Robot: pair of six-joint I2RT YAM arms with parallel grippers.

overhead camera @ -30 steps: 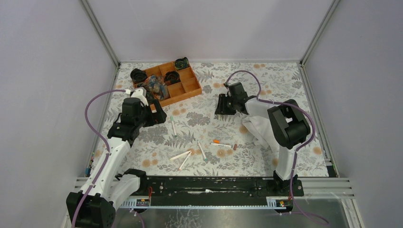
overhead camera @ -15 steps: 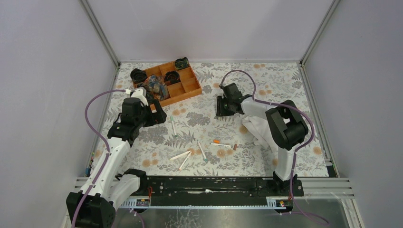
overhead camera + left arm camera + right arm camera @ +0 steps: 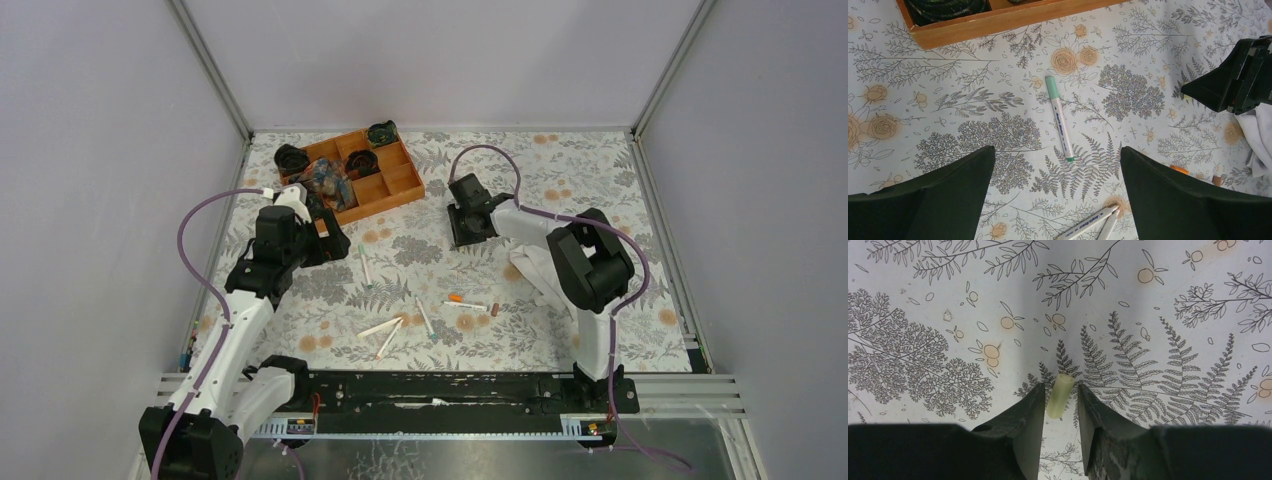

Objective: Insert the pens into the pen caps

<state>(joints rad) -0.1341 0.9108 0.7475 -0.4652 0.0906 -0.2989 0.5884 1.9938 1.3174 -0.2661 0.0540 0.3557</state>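
the right end effector points down at the leaf-and-flower printed table. its two dark fingers are narrowly parted, and a short yellowish plastic pen cap lies flat between them. a sliver of the print shows on either side of the cap, so it is flanked and not pinched.

the left end effector is spread wide and holds nothing. it hovers over a thin white plastic pen with a pale green end, which lies flat on the table, apart from both fingers.

nearer the arm bases, a pair of white pens lies close together in a narrow v, with a third white pen just beside them. to their right lies a white pen with a separate orange cap by one end, and a tiny brown cap sits just off its other end.

a crumpled white cloth lies under the right arm. an orange-brown wooden compartment tray stands at the far left of the table with dark round items in it.
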